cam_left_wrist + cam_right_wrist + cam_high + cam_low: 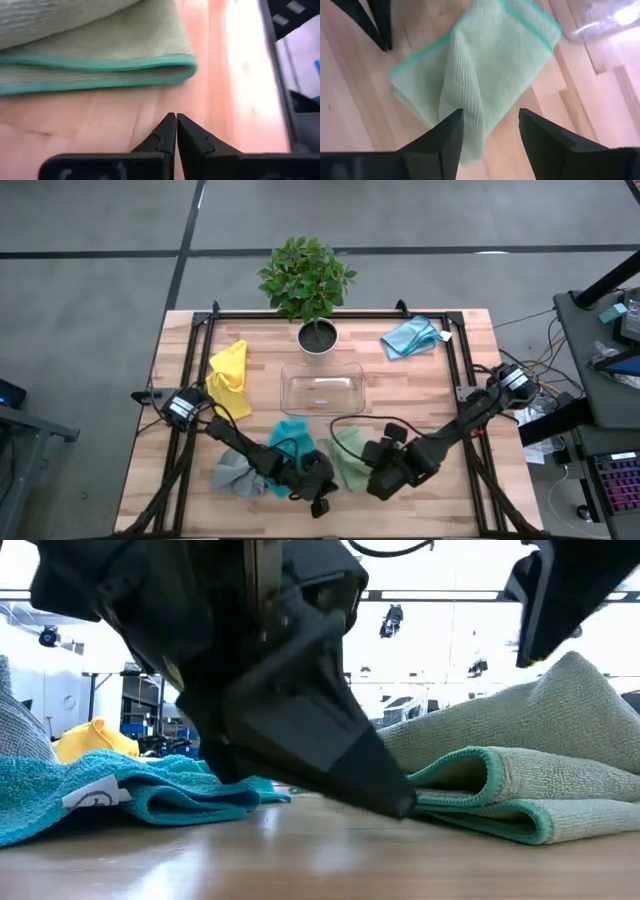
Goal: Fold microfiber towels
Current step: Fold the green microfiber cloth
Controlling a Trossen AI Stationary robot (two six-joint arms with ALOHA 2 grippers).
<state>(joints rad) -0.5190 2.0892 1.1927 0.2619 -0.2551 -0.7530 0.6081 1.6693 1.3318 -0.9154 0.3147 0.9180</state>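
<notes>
Sage green towel (485, 70) lay folded; right gripper (490, 137) stood open above it, left gripper (176, 131) closed empty; teal towel (292, 438), grey towel (232, 472), yellow towel (228, 375) and light blue towel (410, 337) remained unfolded.

Both arms reach in from the table's sides and meet at the lower middle of the high view. The left gripper (320, 502) sits low, just left of centre, its two fingers (170, 131) pressed together into a single point. The right gripper (375, 483) hangs just right of it, its fingers (451, 131) standing apart with a clear gap between them
</notes>
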